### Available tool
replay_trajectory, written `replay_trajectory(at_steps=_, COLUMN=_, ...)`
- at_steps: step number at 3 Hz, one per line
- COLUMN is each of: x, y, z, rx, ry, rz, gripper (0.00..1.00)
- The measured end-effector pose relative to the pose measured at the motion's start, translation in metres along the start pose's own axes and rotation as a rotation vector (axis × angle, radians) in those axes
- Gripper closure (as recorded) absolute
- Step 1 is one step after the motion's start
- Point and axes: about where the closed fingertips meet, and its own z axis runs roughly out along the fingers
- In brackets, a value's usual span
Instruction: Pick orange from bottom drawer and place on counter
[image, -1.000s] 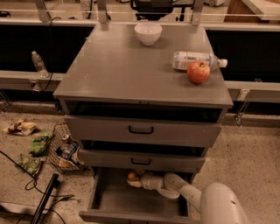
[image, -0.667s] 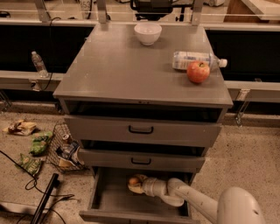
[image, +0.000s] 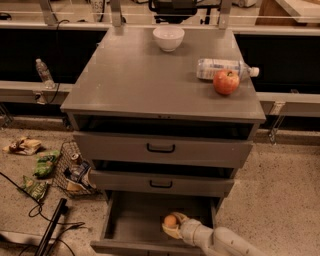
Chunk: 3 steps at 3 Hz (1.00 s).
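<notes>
Cream pincer in grey bottom drawer, clasping plain orange, grey counter, red-yellow apple, white bowl.

arm reaching in from lower right, gripper low, jaws clasping orange

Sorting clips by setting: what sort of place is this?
Probably a robot test lab, not a home: a grey metal cabinet on a speckled floor, loose cables and snack bags lying about. The gripper is in the bottom drawer by the orange.
</notes>
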Motion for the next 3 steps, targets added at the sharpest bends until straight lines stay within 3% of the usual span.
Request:
replay_trajectory(at_steps=1, x=-0.004, y=-0.004, z=0.002, rx=0.004, ry=-0.004, rz=-0.007, gripper=1.0)
replay_trajectory(at_steps=2, x=-0.026, y=-0.007, z=-0.02, rx=0.045, ry=-0.054, rz=-0.036, gripper=1.0)
replay_trajectory(at_steps=3, x=-0.041, y=-0.014, z=-0.057, rx=0.133, ry=-0.108, rz=-0.08, gripper=1.0)
